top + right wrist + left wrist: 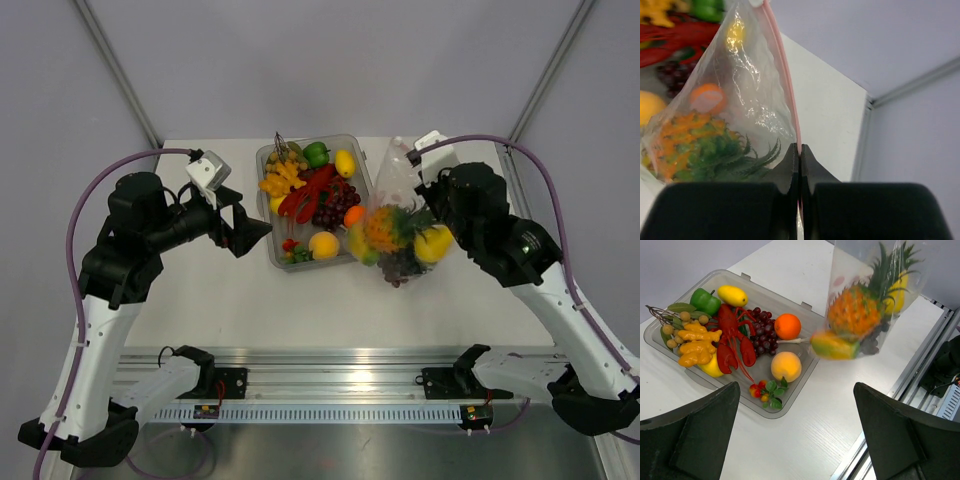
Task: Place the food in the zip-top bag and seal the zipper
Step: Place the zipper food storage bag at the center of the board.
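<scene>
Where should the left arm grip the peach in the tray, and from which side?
Grip the peach across its round middle, probably from above: it lies free on the tray floor, but the wall, grapes and a berry sprig crowd its sides.

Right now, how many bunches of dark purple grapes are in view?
2. One grape bunch lies in the tray beside the orange; the second grape bunch sits low in the zip-top bag, below the pineapple. More could be hidden under other pieces.

A rigid clear plastic tray (727, 385) sits on the white tabletop (200, 300); an aluminium rail (330, 358) lines the near edge.
</scene>
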